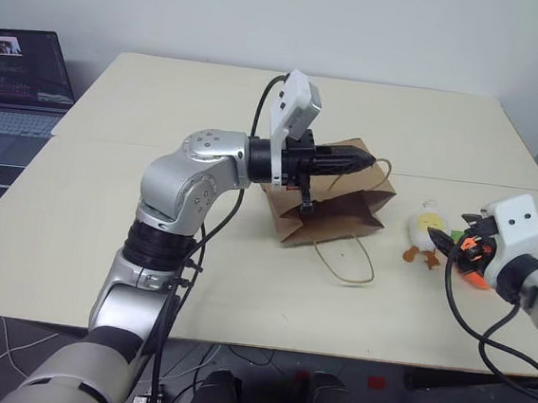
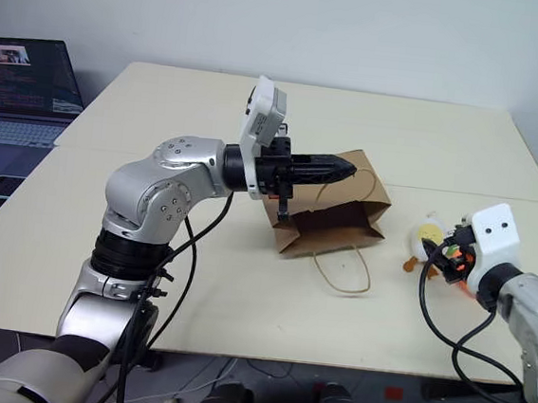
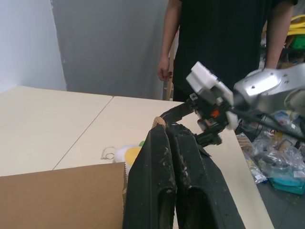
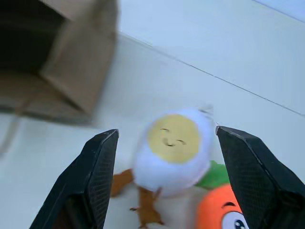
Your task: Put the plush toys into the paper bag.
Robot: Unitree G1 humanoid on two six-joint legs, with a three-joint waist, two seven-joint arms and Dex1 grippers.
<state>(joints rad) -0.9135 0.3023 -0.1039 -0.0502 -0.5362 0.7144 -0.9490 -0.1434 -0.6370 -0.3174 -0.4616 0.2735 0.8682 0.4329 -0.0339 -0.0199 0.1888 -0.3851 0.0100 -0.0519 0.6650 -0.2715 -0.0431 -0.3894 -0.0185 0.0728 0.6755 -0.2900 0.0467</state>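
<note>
The brown paper bag (image 1: 330, 212) lies on its side mid-table, its mouth facing me. My left gripper (image 1: 366, 159) points to the right, shut on the bag's upper cord handle; a scrap of brown paper (image 3: 158, 121) shows at its fingertips. To the right of the bag, the white egg plush toy (image 1: 429, 225) lies face up on the table, and the orange carrot plush toy (image 4: 224, 212) sits beside it. My right gripper (image 4: 167, 131) is open just short of the egg, one finger on each side of it and apart from it.
One cord handle (image 1: 349, 262) loops over the table in front of the bag. A laptop (image 1: 23, 83) and a phone (image 1: 0, 176) sit on a lower surface at the far left. A person in black (image 3: 214, 43) stands past the table's right end.
</note>
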